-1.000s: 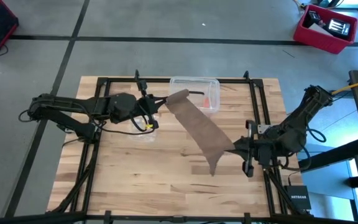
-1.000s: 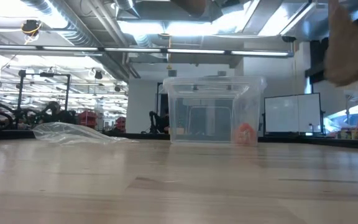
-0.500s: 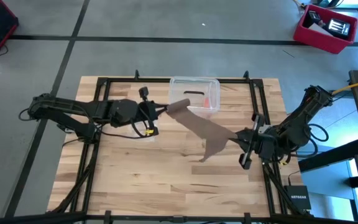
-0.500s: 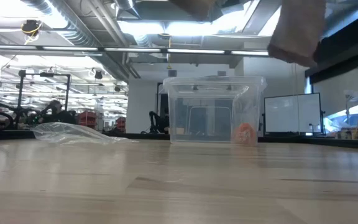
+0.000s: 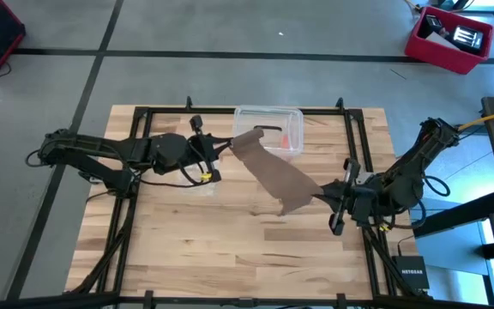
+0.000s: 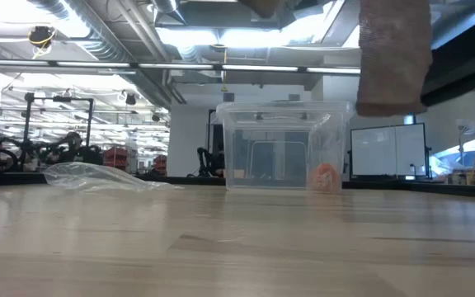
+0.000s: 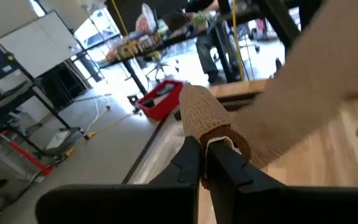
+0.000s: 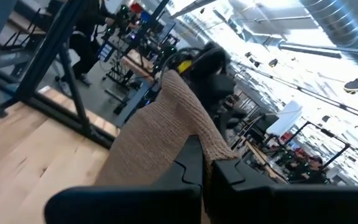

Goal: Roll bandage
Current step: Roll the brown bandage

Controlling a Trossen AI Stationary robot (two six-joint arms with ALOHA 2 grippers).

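Observation:
The bandage [image 5: 274, 172], a dark brown strip, is stretched in the air between my two grippers, slanting from the far left to the near right. My left gripper [image 5: 224, 146] is shut on its far-left end, in front of the clear plastic box [image 5: 268, 113]. My right gripper [image 5: 322, 196] is shut on it near its other end. A short loose tail [image 5: 292, 206] hangs below, and it also shows in the low view [image 6: 394, 58], clear of the table. My left gripper pinches the bandage's end [image 7: 207, 121] between its two fingers, where the fabric is bunched or curled over. The fingers come level from the table's left. The strip runs away from them, lifted clear of the table. My right gripper pinches the bandage a short way from its other end [image 8: 191, 134] between its two fingers. The fingers come about level from the table's right and lie across the strip. The strip is clear of the table, and the short tail hangs below.
The clear plastic box [image 6: 283, 148] with a small orange thing inside stands at the middle of the far edge. A clear plastic bag [image 6: 97, 176] lies on the table under my left arm. Black frame rails run along the table's edges.
My right gripper has turned about its wrist and gone a little toward the far edge. The bandage's loose tail has swung toward the table's left and far side and hangs shorter. The strip stays held between both grippers, clear of the table.

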